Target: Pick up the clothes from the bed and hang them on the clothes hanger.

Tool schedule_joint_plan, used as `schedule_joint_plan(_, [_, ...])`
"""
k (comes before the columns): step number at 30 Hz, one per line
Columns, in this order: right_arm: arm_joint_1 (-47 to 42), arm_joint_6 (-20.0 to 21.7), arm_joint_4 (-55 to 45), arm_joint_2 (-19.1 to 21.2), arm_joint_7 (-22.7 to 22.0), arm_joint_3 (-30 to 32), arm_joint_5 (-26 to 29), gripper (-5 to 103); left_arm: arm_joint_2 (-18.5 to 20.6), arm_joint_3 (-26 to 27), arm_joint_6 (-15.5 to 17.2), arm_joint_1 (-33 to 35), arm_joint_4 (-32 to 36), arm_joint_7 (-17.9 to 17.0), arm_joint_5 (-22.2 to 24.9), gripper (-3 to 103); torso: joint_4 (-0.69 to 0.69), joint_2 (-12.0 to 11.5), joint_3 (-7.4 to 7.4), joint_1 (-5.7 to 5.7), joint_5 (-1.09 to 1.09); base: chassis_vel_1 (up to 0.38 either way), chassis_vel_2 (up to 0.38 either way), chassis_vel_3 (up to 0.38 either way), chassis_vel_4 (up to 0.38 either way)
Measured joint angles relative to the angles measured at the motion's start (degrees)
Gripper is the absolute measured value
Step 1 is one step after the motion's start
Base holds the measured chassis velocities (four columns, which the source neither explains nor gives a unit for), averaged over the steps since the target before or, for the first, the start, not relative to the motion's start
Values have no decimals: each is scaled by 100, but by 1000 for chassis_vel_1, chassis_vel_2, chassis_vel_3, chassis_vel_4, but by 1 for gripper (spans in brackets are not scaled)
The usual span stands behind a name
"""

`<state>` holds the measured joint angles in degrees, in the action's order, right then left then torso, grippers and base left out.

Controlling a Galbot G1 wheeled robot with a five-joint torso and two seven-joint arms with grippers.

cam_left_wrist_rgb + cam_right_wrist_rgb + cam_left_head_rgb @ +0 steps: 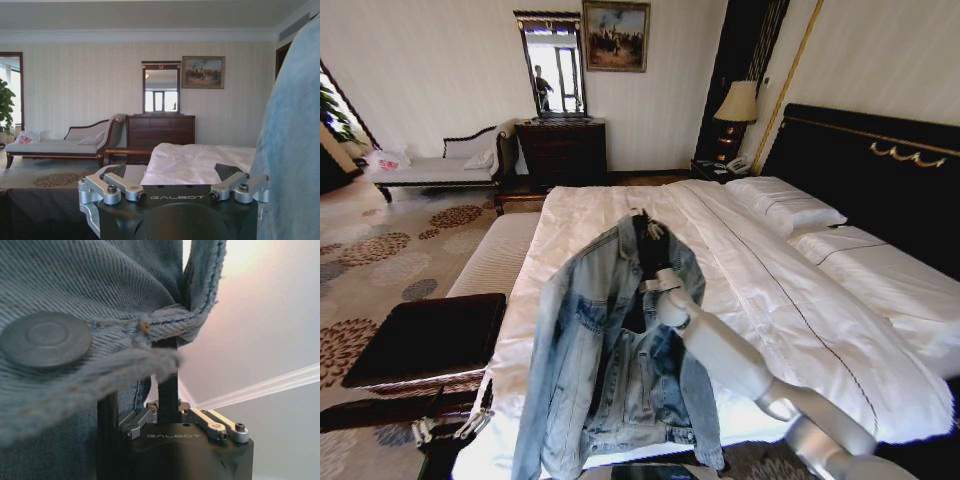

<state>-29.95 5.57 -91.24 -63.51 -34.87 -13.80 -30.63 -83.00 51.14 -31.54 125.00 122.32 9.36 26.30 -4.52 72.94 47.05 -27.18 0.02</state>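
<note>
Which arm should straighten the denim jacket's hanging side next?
Probably left. The left gripper is open and free beside the faded-blue denim jacket. The right gripper is shut on the thin black hanger bar, holding the jacket above the white-sheeted bed.

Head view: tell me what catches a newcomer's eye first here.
The faded-blue denim jacket hangs open in mid-air over the foot of the big white-sheeted bed, draped on a thin black hanger. The right hand, shut on that hanger, holds it up from beneath the collar. Behind, a tall black gold-trimmed headboard stands at the right.
</note>
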Motion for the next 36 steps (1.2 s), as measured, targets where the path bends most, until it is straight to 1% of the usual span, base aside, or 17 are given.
schedule_joint_plan(3, [85,62,-422,308,-8,59,146,15,-2,-27,14,-12,21,-6,-27,100,0,0,0,0,0,0,0,0,0])
schedule_joint_plan(4, [143,94,-687,474,-8,90,207,15,-4,-49,18,-20,28,-10,-45,100,0,0,0,0,0,0,0,0,0])
schedule_joint_plan(6, [167,100,-773,529,-8,101,226,15,-5,-58,20,-23,32,-12,-48,100,0,0,0,0,-1,0,0,0,0])
schedule_joint_plan(10, [322,124,-1242,774,-14,237,318,15,-12,-112,45,-46,84,-34,-74,100,1,0,0,0,-1,0,0,0,0])
schedule_joint_plan(15, [445,134,-1472,930,-29,357,432,15,-10,-121,78,-54,161,-65,-83,100,1,0,0,0,-1,0,0,0,0])
schedule_joint_plan(21, [612,215,-1862,1223,-42,627,743,15,16,-118,124,-50,320,-161,-108,100,1,0,0,0,-1,0,0,0,0])
schedule_joint_plan(25, [772,342,-2269,1565,-50,875,1126,15,37,-133,236,-51,558,-346,-230,100,2,0,0,0,-1,0,0,0,0])
schedule_joint_plan(26, [772,342,-2269,1565,-50,875,1126,15,37,-133,236,-51,558,-346,-230,100,2,0,0,0,-1,0,0,0,0])
schedule_joint_plan(28, [759,381,-2480,1777,-52,1044,1314,15,37,-120,261,-91,649,-458,-420,100,0,0,0,0,-1,0,0,0,0])
schedule_joint_plan(33, [483,446,-2805,2005,-39,1324,1496,15,37,-84,265,-123,736,-573,-663,100,0,0,0,0,0,0,0,0,0])
schedule_joint_plan(36, [377,464,-2929,2076,-25,1423,1545,15,37,-55,247,-136,762,-608,-694,100,0,0,0,0,0,0,0,0,0])
